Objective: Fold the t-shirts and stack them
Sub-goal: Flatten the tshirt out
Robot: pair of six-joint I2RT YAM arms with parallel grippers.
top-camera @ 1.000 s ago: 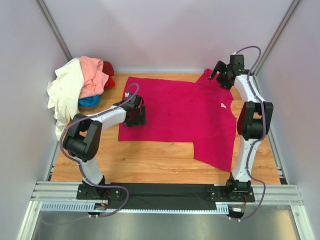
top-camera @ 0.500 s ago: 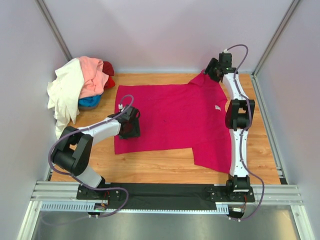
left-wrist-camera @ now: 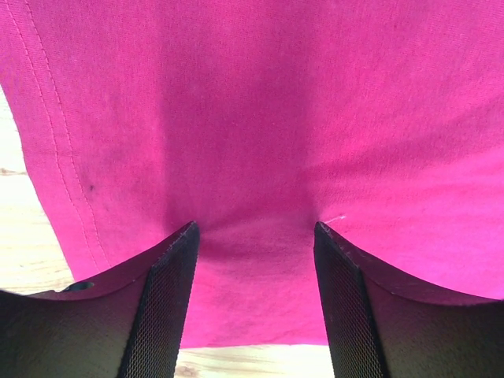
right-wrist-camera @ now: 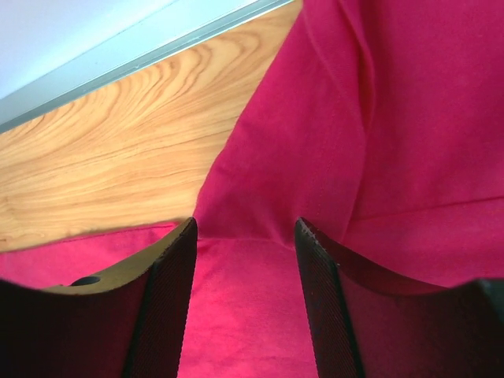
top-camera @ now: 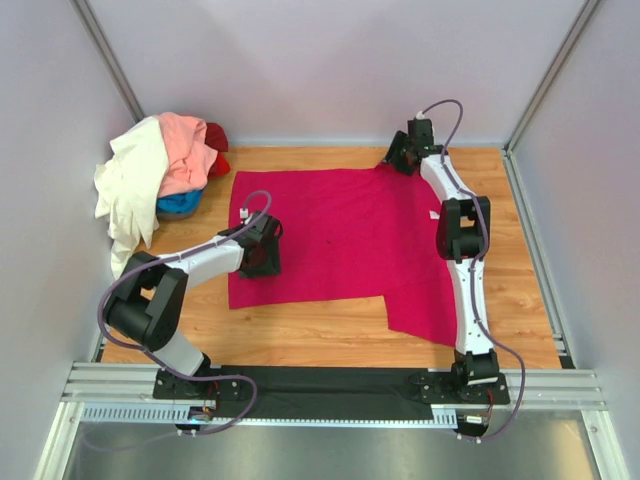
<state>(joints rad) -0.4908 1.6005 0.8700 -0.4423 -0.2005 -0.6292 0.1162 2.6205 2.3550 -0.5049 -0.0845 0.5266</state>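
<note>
The large magenta t-shirt (top-camera: pixel 340 230) lies spread on the wooden table (top-camera: pixel 320 335), with one part hanging toward the near right. My left gripper (top-camera: pixel 262 250) is down on its left edge; in the left wrist view the gripper (left-wrist-camera: pixel 255 228) is open, tips pressed into puckered magenta cloth (left-wrist-camera: pixel 260 118). My right gripper (top-camera: pixel 403 158) is at the shirt's far edge. The right wrist view shows that gripper (right-wrist-camera: pixel 246 223) open over a raised fold of the cloth (right-wrist-camera: pixel 315 157). The other t-shirts, cream (top-camera: pixel 130 185), salmon (top-camera: pixel 185 150), blue (top-camera: pixel 178 203) and red (top-camera: pixel 216 140), are heaped at far left.
Grey walls and slanted frame posts (top-camera: pixel 105 60) enclose the table. A metal strip (right-wrist-camera: pixel 118 59) runs along the far wall just beyond my right gripper. A black rail (top-camera: pixel 320 385) carries both arm bases at the near edge.
My right arm swung left along the far edge, pulling the shirt's far right corner with it. My left gripper slid slightly near-left with the shirt's edge. Both pairs of jaws narrowed.
</note>
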